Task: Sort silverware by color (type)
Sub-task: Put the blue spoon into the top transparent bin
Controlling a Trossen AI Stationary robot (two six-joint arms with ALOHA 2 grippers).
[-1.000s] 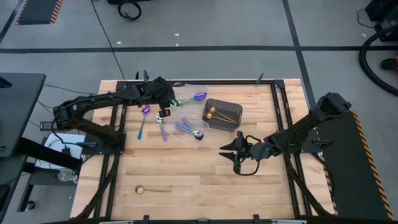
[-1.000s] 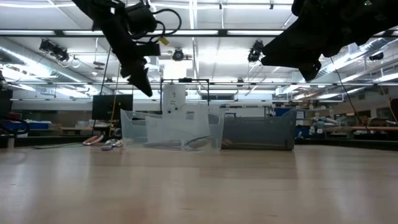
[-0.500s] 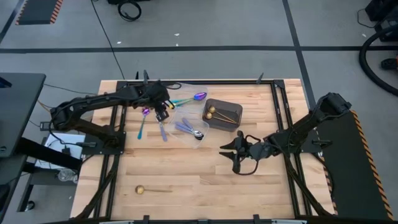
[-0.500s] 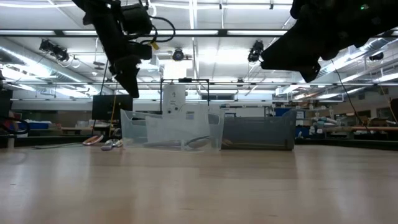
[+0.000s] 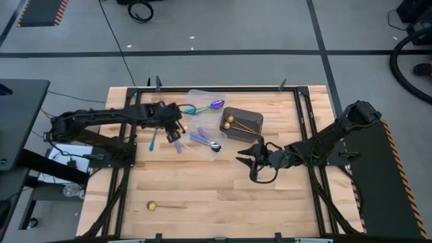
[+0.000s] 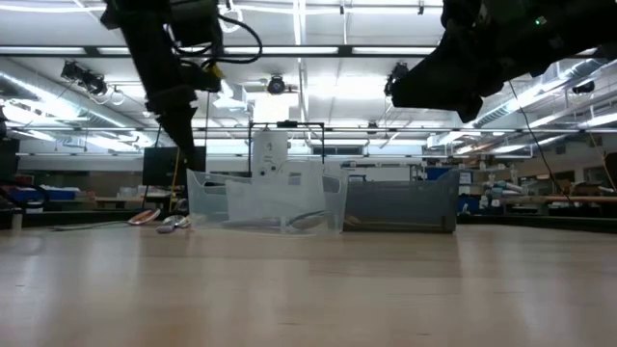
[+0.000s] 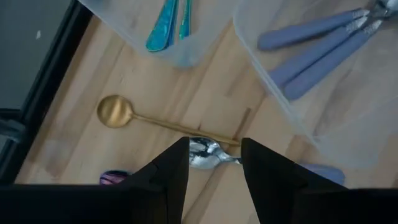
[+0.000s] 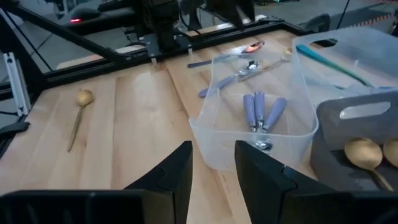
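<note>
One loose gold spoon (image 7: 163, 122) lies just ahead of the open, empty left hand (image 7: 214, 163), long axis crosswise to its fingers.

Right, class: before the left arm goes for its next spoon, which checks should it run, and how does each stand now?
1. Left gripper open: ok.
2. Silver spoon lies between its fingers: ok.
3. Gold spoon crosses that pick: not ok, it may get caught too.
4. Clear tub with the lavender-handled spoons has room: ok.
5. Right gripper waits clear at mid-table, open: ok.
6. Stray gold spoon on the near table unsorted: not ok.
</note>
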